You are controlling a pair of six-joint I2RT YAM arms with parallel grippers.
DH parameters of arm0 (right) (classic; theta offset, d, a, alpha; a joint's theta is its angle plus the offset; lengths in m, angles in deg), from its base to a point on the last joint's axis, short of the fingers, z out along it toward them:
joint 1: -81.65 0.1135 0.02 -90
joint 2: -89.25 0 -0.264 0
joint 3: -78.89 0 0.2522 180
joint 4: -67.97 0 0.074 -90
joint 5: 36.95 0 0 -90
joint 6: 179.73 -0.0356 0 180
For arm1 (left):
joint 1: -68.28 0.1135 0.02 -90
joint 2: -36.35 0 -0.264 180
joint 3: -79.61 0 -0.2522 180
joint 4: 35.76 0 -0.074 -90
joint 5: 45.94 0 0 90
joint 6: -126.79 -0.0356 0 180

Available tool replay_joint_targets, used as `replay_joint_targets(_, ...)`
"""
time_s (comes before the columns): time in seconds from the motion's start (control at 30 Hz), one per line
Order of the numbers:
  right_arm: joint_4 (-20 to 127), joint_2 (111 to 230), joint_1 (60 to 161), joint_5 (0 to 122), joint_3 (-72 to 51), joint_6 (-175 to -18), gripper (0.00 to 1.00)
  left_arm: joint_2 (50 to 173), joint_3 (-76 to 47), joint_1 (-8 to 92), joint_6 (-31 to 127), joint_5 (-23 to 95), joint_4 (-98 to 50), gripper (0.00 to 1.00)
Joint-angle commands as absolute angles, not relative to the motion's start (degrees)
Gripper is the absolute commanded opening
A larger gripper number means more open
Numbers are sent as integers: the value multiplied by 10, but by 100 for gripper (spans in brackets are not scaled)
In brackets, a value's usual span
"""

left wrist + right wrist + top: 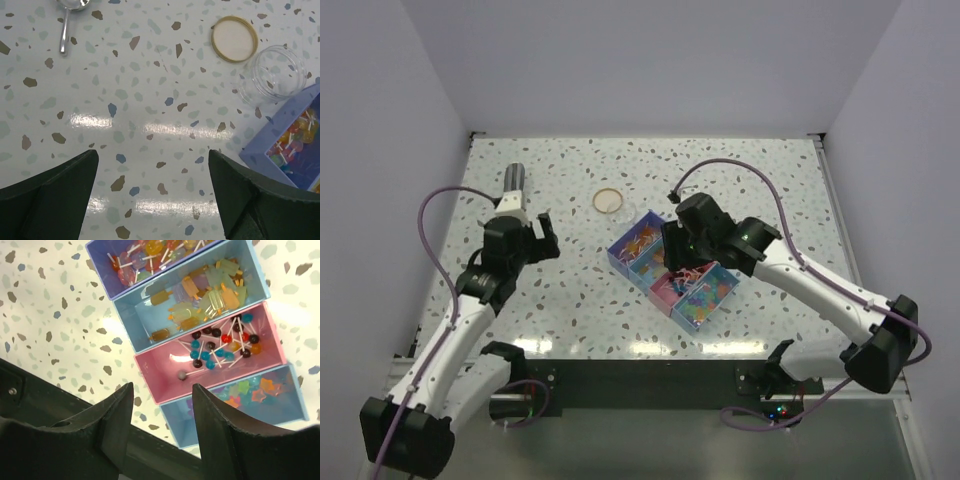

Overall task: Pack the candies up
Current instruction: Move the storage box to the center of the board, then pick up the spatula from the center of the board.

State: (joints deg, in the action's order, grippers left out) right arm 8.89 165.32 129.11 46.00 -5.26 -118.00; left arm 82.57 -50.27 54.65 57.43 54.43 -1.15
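Surface: white speckled surface, smooth, terrazzo-like, glossy enough to mirror strips of light.
Spoon: silver metal spoon, polished and shiny.
Lid: round tan lid, matt pale face, brassy rim with a slight sheen.
Jar: small clear round plastic jar, transparent, smooth.
Box: blue, lilac and pink box compartments, smooth walls with a soft sheen; plastic or coated card, cannot tell.
Candies: small bright candies, glossy, many translucent, some on matt white sticks.
End effectors: left end effector, fingers dark, matt, finely grained plastic; right end effector alike.
Cable: purple cable, smooth sheath.
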Motion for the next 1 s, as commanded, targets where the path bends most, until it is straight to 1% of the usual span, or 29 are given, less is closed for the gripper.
replay_joint_targets(0.0, 128, 1629, 1287, 476, -1, -1097, 54, 892, -435, 550, 621, 600, -7, 96)
replay_joint_targets(0.03, 136, 1622, 1287, 482, 7, -1096, 54, 929, -423, 573, 625, 598, -1, 95)
replay_joint_targets(0.1, 140, 1609, 1287, 504, 15, -1088, 55, 962, -398, 609, 626, 565, -4, 95)
replay_joint_targets(0.13, 143, 1604, 1288, 515, 18, -1085, 55, 987, -395, 645, 620, 554, -12, 94)
replay_joint_targets(0.17, 151, 1597, 1288, 524, 25, -1082, 56, 998, -396, 657, 612, 548, -46, 94)
replay_joint_targets(0.23, 187, 1574, 1287, 552, 48, -1065, 58, 1032, -403, 676, 576, 564, -87, 93)
replay_joint_targets(0.4, 241, 1576, 1287, 578, 56, -1044, 71, 1122, -394, 683, 482, 569, -205, 88)
replay_joint_targets(0.5, 220, 1590, 1287, 572, 23, -1049, 73, 1191, -379, 701, 458, 572, -245, 85)
replay_joint_targets(0.6, 230, 1588, 1288, 584, 28, -1036, 73, 1232, -370, 715, 443, 581, -290, 79)
replay_joint_targets(0.7, 205, 1593, 1287, 567, 8, -1031, 73, 1307, -329, 729, 432, 578, -282, 73)
replay_joint_targets(0.73, 200, 1593, 1287, 566, 4, -1030, 73, 1317, -322, 731, 428, 578, -290, 65)
replay_joint_targets(0.77, 197, 1594, 1288, 560, 3, -1028, 73, 1327, -319, 735, 424, 570, -298, 63)
replay_joint_targets(0.9, 191, 1597, 1287, 552, -4, -1027, 73, 1384, -287, 750, 417, 541, -310, 60)
replay_joint_targets(0.97, 187, 1600, 1288, 552, -5, -1027, 73, 1401, -269, 754, 416, 537, -310, 57)
